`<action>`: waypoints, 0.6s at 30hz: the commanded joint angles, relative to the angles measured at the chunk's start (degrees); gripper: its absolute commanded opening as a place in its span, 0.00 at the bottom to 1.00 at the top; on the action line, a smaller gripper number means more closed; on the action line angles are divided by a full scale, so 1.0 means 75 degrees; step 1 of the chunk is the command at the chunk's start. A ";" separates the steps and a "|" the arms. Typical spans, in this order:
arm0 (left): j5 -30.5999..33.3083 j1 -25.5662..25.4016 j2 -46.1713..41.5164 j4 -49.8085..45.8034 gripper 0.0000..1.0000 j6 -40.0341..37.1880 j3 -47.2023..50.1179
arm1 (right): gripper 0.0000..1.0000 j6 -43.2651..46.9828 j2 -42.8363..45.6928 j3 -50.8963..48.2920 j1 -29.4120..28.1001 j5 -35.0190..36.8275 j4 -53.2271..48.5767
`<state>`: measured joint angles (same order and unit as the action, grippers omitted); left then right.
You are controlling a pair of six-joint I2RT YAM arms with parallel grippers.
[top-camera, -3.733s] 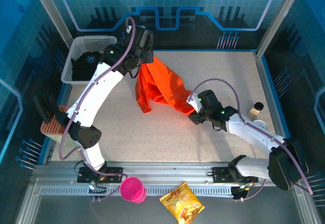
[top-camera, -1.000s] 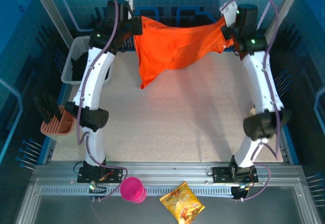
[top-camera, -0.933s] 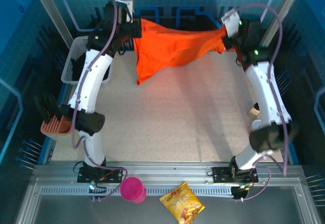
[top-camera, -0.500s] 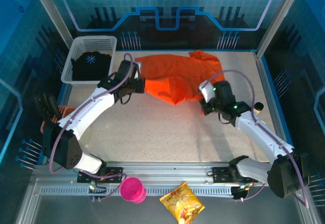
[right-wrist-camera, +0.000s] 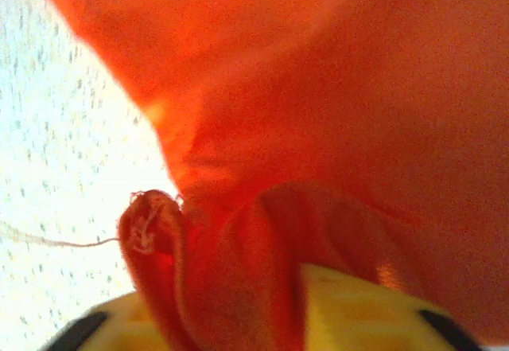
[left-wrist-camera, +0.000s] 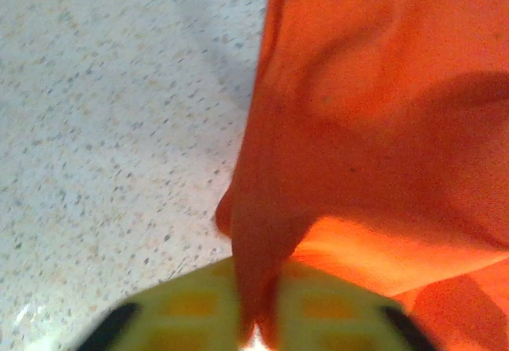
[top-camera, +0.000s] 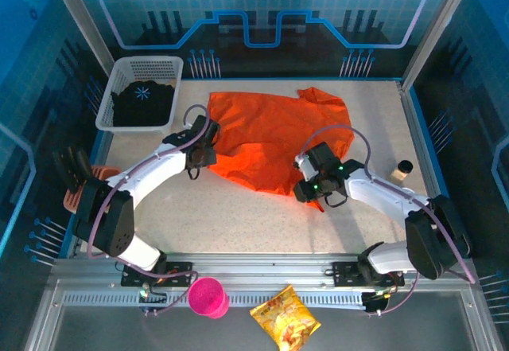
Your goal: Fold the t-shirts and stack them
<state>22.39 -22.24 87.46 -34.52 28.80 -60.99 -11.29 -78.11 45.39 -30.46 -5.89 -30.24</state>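
Orange t-shirt spread rumpled mid-table, black t-shirt in basket

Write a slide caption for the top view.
Left gripper and right gripper pinch the orange shirt on the table; black shirt in basket.

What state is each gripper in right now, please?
The left gripper is closed on an edge of the orange t-shirt.
The right gripper is closed on a bunched fold of the same shirt.

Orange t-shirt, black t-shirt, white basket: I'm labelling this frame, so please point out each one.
orange t-shirt [top-camera: 262,132]: top external view, middle of the spread cloth.
black t-shirt [top-camera: 141,108]: top external view, dark cloth below its pale print.
white basket [top-camera: 151,68]: top external view, far mesh wall.
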 commanded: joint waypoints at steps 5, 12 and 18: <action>0.0441 0.0047 -0.0839 -0.0971 0.63 0.0482 0.0209 | 0.65 -0.0171 0.0562 0.0160 -0.0298 -0.1978 -0.0888; 0.0110 0.0036 -0.1563 -0.1466 0.86 0.0423 -0.0602 | 0.60 -0.0404 0.1291 0.1090 0.0949 -0.2433 -0.1138; -0.0707 0.0024 0.0036 -0.0963 0.43 0.0037 -0.1774 | 0.18 -0.1669 -0.0213 0.1856 0.3536 -0.2582 -0.0771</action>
<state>21.54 -22.24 81.21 -43.09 31.20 -70.65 -17.76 -73.19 57.23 -10.37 -23.00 -36.29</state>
